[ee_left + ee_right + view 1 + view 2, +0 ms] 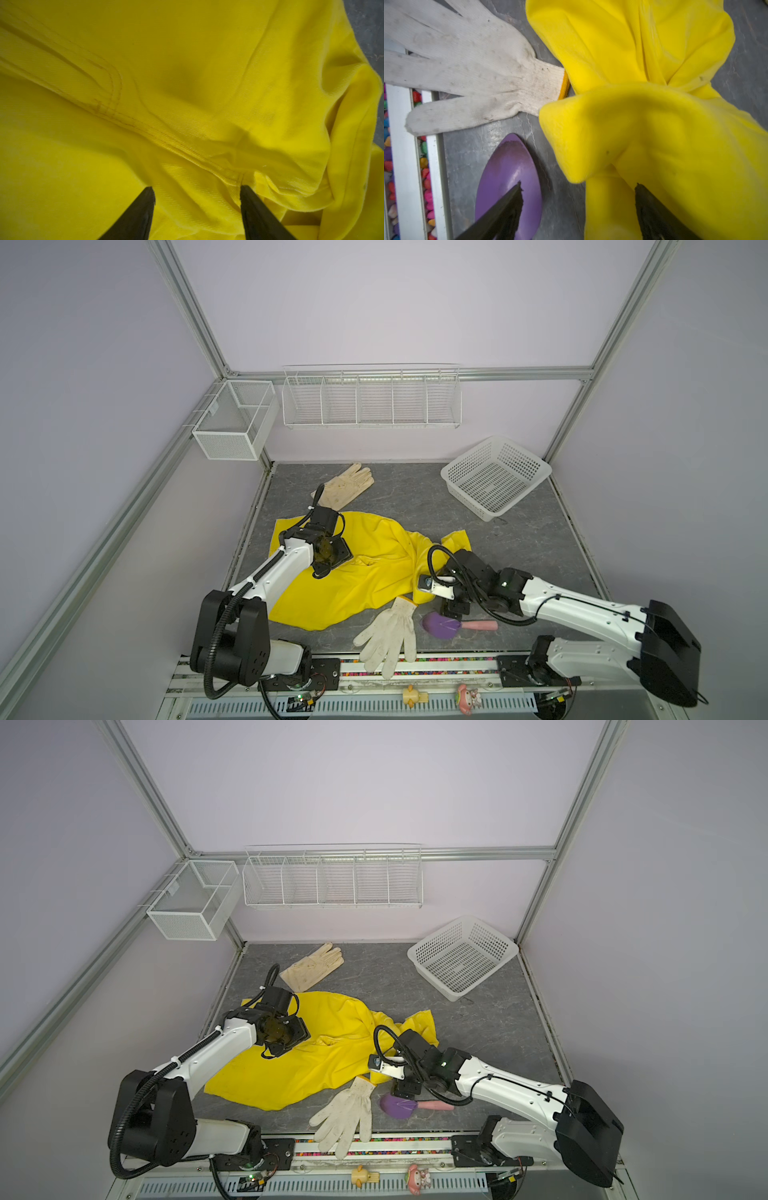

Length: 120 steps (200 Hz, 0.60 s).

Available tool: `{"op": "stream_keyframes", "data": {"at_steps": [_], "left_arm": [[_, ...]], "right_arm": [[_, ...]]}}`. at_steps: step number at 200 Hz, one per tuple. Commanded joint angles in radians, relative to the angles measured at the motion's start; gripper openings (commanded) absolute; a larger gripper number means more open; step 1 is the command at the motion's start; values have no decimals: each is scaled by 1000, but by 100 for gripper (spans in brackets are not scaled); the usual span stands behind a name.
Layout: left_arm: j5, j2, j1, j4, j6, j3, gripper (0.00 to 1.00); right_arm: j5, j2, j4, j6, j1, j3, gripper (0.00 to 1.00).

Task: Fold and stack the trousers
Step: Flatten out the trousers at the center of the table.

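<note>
The bright yellow trousers (365,576) (320,1056) lie crumpled on the grey table in both top views. My left gripper (322,570) points down onto their left part. In the left wrist view that gripper (197,188) is open, both tips hovering over flat yellow cloth (187,93) with a seam running between them. My right gripper (451,610) is at the trousers' right edge. It is open in the right wrist view (578,185): one finger (506,205) is over a purple scoop, the other (650,205) against a bunched fold of the trousers (654,124).
A white knit glove (390,635) (467,68) lies by the front rail, touching the trousers. A purple scoop (442,624) (508,158) with a pink handle sits beside it. A cream glove (347,485) lies at the back, a white basket (496,477) at back right.
</note>
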Motion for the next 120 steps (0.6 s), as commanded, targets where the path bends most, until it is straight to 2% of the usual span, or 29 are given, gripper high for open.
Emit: {"op": "stream_keyframes", "data": {"at_steps": [1,22,31,52,81,91,120], "left_arm": [[-2,-14,0,4,-26,-25,66],[0,-10,-1,23,-31,-47,66],[0,-6,0,30,-32,-48,66],[-3,4,0,37,-32,-50,66],[-23,16,0,41,-27,-55,66],[-39,23,-1,40,-22,-56,66],[-65,58,0,57,-16,-66,66]], "right_arm": [[83,57,151,-26,30,-29,85],[125,115,233,-41,71,-47,84],[160,140,240,-37,77,-44,80],[259,155,237,13,64,-33,44],[161,-25,145,131,-52,-20,15],[129,-100,97,146,-106,-15,11],[52,-232,-63,129,-251,52,9]]}}
